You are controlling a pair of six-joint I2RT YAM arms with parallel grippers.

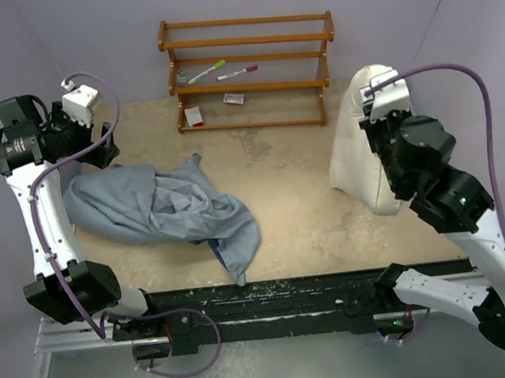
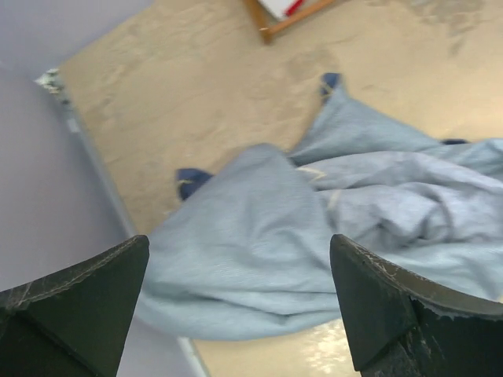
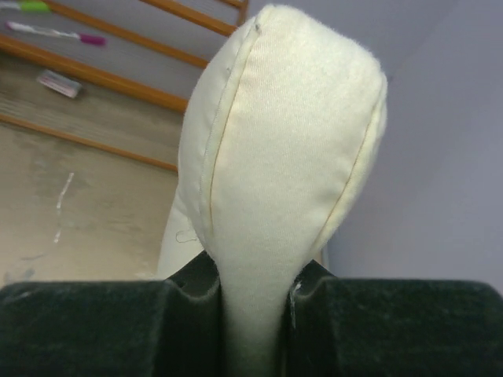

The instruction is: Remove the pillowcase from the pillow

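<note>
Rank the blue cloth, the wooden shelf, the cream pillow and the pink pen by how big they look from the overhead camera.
1. pillowcase and wooden shelf: too alike to split.
2. pillow, partly hidden behind the right arm.
3. pink pen, smallest by far.

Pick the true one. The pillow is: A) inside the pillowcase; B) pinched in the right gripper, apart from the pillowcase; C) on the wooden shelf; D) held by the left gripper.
B: the right gripper is shut on one end of the pillow, while the pillowcase lies in a heap well off to its left.
</note>
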